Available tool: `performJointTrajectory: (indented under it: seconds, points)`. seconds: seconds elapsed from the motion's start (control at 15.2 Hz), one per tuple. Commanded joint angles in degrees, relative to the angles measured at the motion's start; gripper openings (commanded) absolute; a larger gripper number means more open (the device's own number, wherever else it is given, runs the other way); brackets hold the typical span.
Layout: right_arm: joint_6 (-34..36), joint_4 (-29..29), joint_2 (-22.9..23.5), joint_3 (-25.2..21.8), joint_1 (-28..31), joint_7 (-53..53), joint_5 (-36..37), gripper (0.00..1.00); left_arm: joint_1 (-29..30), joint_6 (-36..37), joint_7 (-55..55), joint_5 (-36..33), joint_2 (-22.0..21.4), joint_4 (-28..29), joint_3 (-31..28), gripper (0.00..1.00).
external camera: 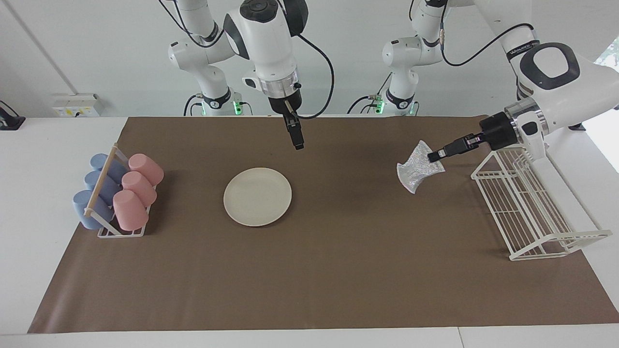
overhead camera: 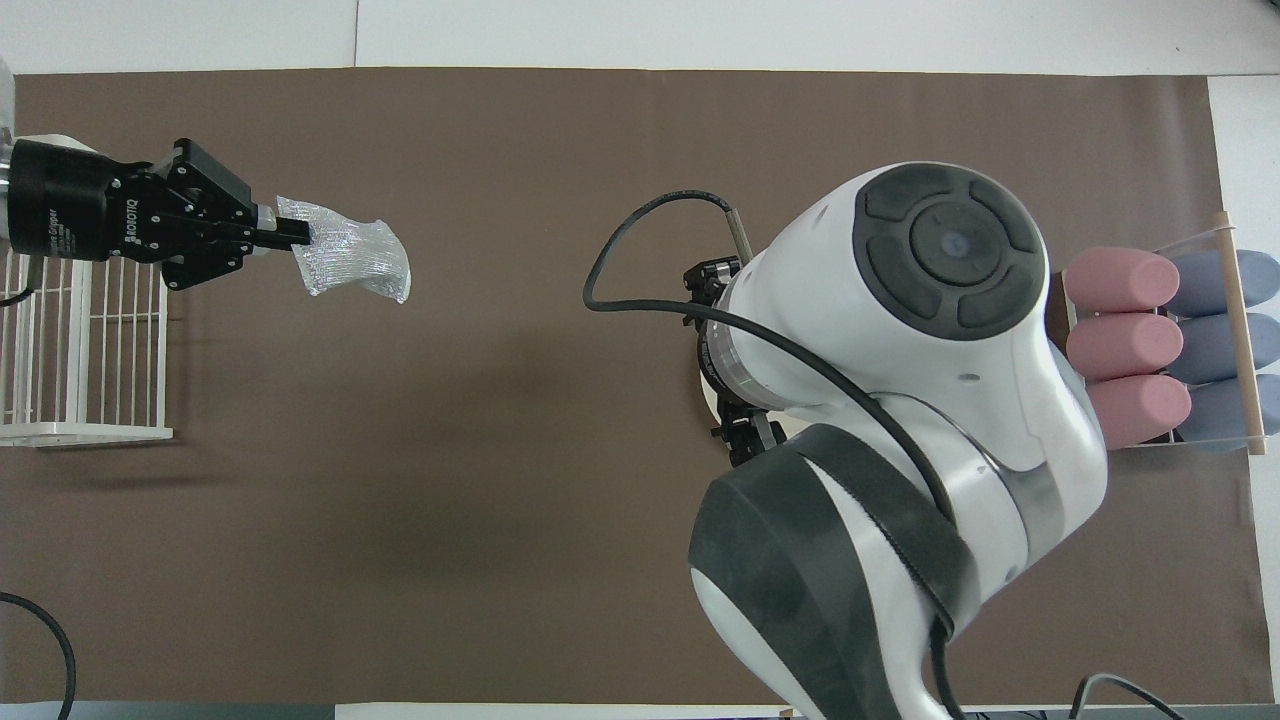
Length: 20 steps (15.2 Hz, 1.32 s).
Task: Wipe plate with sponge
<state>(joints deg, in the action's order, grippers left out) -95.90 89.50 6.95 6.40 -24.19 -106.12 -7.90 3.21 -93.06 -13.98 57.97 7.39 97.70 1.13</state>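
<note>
Sponge [external camera: 417, 167] hangs in the air, pinched at one edge by the left end effector [external camera: 434, 156], whose fingers are pressed tight on it. It is over the brown mat [external camera: 338, 270], near the white wire rack [external camera: 529, 205] at the left arm's end of the worktop [external camera: 29, 193]. In the overhead view the sponge [overhead camera: 350, 260] sticks out past the tips of the left end effector [overhead camera: 297, 233] and looks silvery and wrinkly.

The plate [external camera: 257, 196] lies flat on the mat, well apart from the sponge. It is round, cream-white and has nothing on it. In the overhead view the right arm hides nearly all of the plate.

The right end effector [external camera: 299, 145] hangs in the air and points down, over the mat next to the plate's edge that is nearer to the white wire rack. Its fingers are spread and it holds nothing.

At the right arm's end of the worktop a small rack [external camera: 109, 217] holds pink cups [external camera: 139, 191] and blue cups [external camera: 96, 193] lying on their sides.
</note>
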Motion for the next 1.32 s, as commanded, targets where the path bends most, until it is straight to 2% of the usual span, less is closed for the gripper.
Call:
performJointTrajectory:
  seconds: [0.0, 0.13, 0.2, 0.4, 0.59, 0.73, 0.92, 1.25]
  points:
    - [8.4, -13.2, 9.2, 0.5, 0.3, 2.1, -0.5, 1.00, -2.0, -3.4, 8.1, 8.2, -6.2, 11.5, 0.1, 0.00]
    - [13.0, -22.1, 15.5, 0.3, -1.1, 1.9, -0.5, 1.00, -4.4, -5.7, 11.8, 14.4, -9.5, 17.7, 0.1, 0.00]
    - [14.9, -24.9, 17.0, 0.1, -1.6, 1.9, -0.5, 1.00, -5.7, -6.2, 13.3, 16.5, -10.8, 20.5, 0.1, 0.00]
    - [14.9, -24.9, 16.9, 0.4, -1.6, 1.9, -0.6, 1.00, -7.3, -6.3, 19.3, 22.6, -14.1, 27.5, 0.1, 0.00]
    - [13.2, -24.8, 16.8, 0.3, -2.3, 0.6, -0.4, 1.00, -10.1, -6.3, 24.5, 23.6, -15.6, 31.8, 0.1, 0.00]
    - [9.3, -24.7, 16.8, 0.2, -3.0, -1.0, 1.4, 1.00, -11.4, -6.3, 25.6, 23.9, -16.3, 33.5, 0.1, 0.00]
    - [7.8, -24.0, 16.7, 0.2, -5.9, -5.8, 2.0, 1.00, -13.3, -8.2, 27.2, 28.9, -17.3, 35.9, 0.1, 0.00]
    - [5.1, -20.9, 15.5, 0.4, -7.5, -8.7, 2.1, 1.00, -13.7, -8.5, 27.3, 31.3, -17.2, 36.0, 0.1, 0.00]
